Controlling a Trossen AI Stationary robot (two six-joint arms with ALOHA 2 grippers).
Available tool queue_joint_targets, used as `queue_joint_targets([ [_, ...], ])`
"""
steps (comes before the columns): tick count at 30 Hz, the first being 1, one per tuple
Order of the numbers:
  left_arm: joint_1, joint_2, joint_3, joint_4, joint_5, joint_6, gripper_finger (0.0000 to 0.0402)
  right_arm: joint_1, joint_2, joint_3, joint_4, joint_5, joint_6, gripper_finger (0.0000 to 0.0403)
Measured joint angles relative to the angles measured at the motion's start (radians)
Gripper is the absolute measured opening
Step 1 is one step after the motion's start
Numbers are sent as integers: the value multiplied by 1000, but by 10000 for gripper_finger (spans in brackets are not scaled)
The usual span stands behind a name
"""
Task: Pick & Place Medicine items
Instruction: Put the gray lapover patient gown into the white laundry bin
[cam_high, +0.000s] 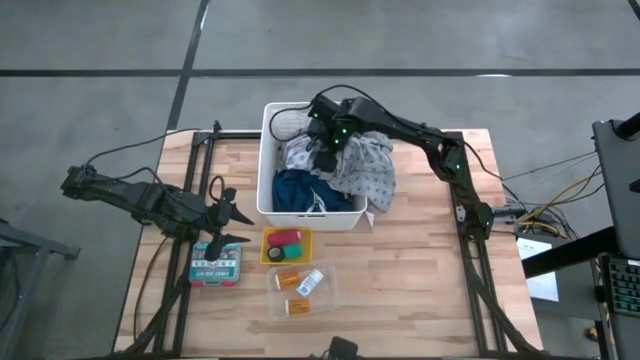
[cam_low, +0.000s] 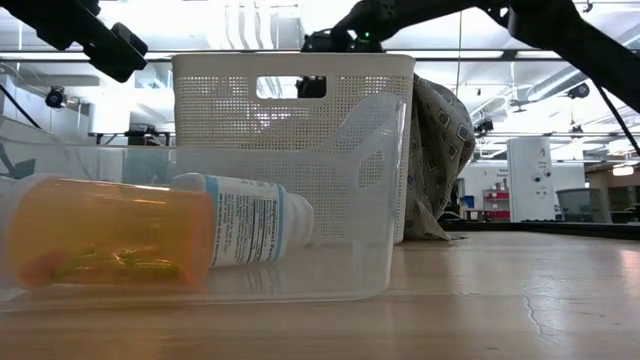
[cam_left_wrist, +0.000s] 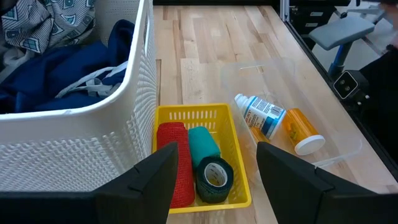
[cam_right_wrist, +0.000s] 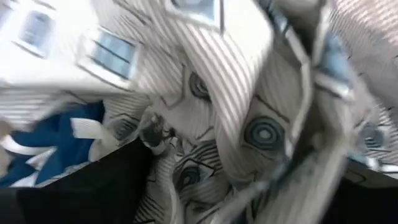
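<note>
The small yellow basket (cam_left_wrist: 193, 112) holds a red roll (cam_left_wrist: 174, 162), a teal-green roll (cam_left_wrist: 202, 144) and a black roll (cam_left_wrist: 214, 177). A white labelled bottle (cam_left_wrist: 261, 115) and an orange pill bottle (cam_left_wrist: 301, 130) lie on their sides in a clear tray (cam_high: 330, 290), with a second orange bottle (cam_high: 297, 306) at its near end. My left gripper (cam_high: 245, 227) hovers open above the table, left of the yellow basket. My right gripper (cam_high: 325, 140) is down among the cloths in the white laundry basket (cam_high: 265, 160), with grey patterned cloth (cam_right_wrist: 249, 124) filling its wrist view.
A teal and white labelled box (cam_high: 216, 262) lies on the table under the left arm. The white basket holds a blue cloth (cam_high: 300, 190), and patterned cloth (cam_high: 375, 175) spills over its right wall. Bare wood lies to the right of the tray.
</note>
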Motion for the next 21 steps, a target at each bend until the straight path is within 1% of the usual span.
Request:
queue_joint_targets([
  [15, 0, 0, 0, 0, 0, 0, 226, 31, -94, 124, -24, 0, -1, 326],
  [21, 0, 0, 0, 0, 0, 0, 226, 59, -167, 135, -30, -1, -1, 321],
])
